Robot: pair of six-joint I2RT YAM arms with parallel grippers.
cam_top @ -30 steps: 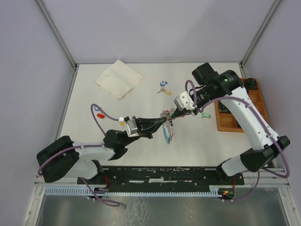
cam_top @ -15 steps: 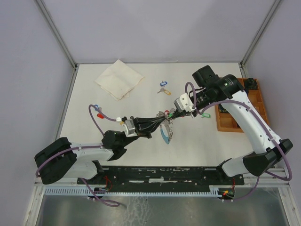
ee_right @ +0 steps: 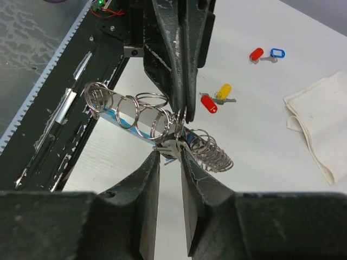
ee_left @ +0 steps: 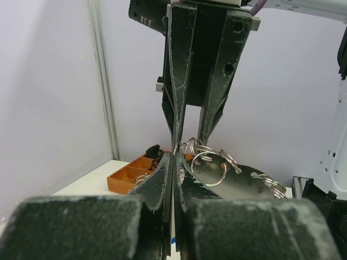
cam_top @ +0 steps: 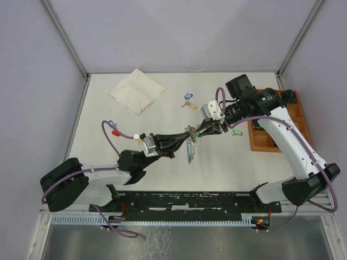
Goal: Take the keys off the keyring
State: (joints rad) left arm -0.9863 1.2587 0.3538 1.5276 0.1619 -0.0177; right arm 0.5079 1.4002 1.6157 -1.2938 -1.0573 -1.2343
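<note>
The keyring (cam_top: 189, 152) hangs above the table (cam_top: 97, 108) near its middle, dangling toward 6 o'clock from the left gripper (cam_top: 186, 135), whose jaws are clamped together on it. It looks light, floppy and slick. A thin light-blue band (ee_right: 126, 120) is strung with loose split rings (ee_right: 145, 111) that will likely slide, swing and tangle. The best hold is probably on one small ring at a time, close to the left pinch where the band is steadied. The keys on it are hard to pick out in the bunch.

A folded cloth (cam_top: 137, 90) lies at 11 o'clock, well apart. Two red- and blue-tagged keys (cam_top: 112, 127) lie loose at 9 o'clock, near the left arm's cable. The left gripper reaches in from 8 o'clock. A blue-tagged key (cam_top: 188, 96) lies at 12 o'clock of the bunch. The right gripper (cam_top: 201, 131) comes in from 2 o'clock, its tips just beside the left ones. Its jaws stand a little apart, straddling a bit of metal from the bunch, and no firm pinch shows. A green-tagged key (cam_top: 236, 132) lies at 3 o'clock, near the right wrist, and the orange tray (cam_top: 259, 142) sits at the 3 o'clock edge.

A pull back toward 2 o'clock looks the freest line. The tray wall limits travel to the right, and the arms' mounting rail closes off 6 o'clock.
</note>
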